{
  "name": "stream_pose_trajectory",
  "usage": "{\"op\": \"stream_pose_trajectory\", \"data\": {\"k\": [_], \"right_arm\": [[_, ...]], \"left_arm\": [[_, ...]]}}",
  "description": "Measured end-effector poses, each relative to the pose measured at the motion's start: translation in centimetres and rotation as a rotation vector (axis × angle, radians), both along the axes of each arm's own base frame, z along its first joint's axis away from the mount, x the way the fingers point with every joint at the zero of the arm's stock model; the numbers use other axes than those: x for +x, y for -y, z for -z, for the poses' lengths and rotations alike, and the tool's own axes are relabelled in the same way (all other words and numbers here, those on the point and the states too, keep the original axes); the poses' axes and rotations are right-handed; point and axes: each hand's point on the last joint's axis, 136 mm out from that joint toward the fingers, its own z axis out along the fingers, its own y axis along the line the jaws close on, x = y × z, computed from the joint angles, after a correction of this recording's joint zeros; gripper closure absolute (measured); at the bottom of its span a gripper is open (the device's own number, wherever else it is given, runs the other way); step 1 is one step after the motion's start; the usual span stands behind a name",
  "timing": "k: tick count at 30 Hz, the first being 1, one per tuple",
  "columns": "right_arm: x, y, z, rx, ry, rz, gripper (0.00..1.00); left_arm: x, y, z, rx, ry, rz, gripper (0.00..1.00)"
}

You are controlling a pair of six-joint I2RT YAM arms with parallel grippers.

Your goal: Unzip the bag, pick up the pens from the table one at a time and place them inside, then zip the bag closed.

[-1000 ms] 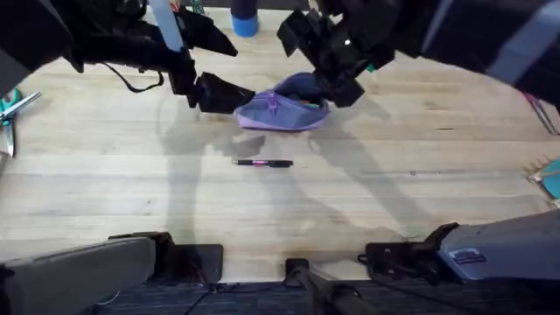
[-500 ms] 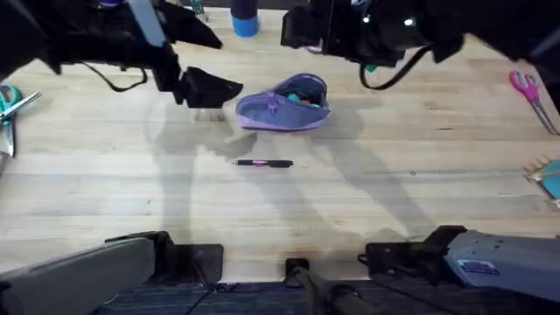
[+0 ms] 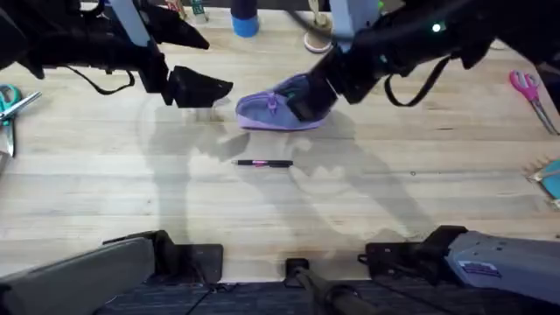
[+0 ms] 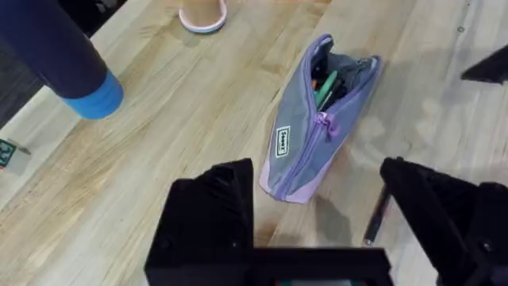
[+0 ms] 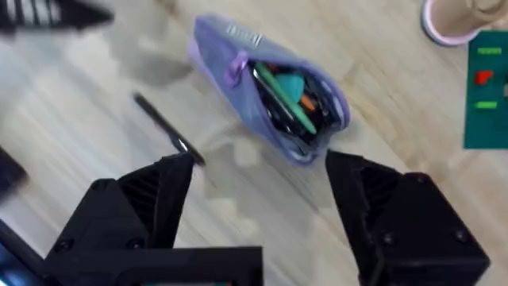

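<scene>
The lavender bag point(image 3: 269, 112) lies on the table point(image 3: 131, 192) with its zipper open. In the left wrist view the bag point(image 4: 298, 139) shows a light green pen point(image 4: 326, 87) inside it. The right wrist view looks into the bag point(image 5: 230, 59) at green and orange contents. A black pen with a pink band point(image 3: 262, 163) lies on the wood just in front of the bag, also seen as the pen point(image 5: 165, 129). My left gripper point(image 3: 203, 87) hovers open a little left of the bag. My right gripper point(image 3: 308, 100) is open over the bag's right end.
A blue cylinder point(image 3: 245, 19) and a pink cup point(image 4: 202, 14) stand behind the bag. Pink scissors point(image 3: 525, 87) lie at the far right and teal scissors point(image 3: 12, 101) at the far left. A green box point(image 5: 486, 95) sits near the cup.
My left gripper has drawn back leftward from the bag's left end. My right gripper rose away toward the back, then came down again over the bag's right end. The black pen has not moved.
</scene>
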Motion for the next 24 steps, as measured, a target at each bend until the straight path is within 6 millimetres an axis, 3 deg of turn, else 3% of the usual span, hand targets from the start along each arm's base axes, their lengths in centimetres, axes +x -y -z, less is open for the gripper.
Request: {"op": "stream_pose_trajectory", "data": {"k": [9, 24], "right_arm": [[-1.2, 0.7, 0.8, -0.156, 0.055, -0.280, 0.006], [-1.7, 0.1, 0.8, -0.180, 0.081, -0.362, 0.006]], "left_arm": [[0.0, 0.0, 0.0, 0.000, 0.000, -0.001, 0.007], [0.0, 0.0, 0.0, 0.000, 0.000, -0.001, 0.007]]}}
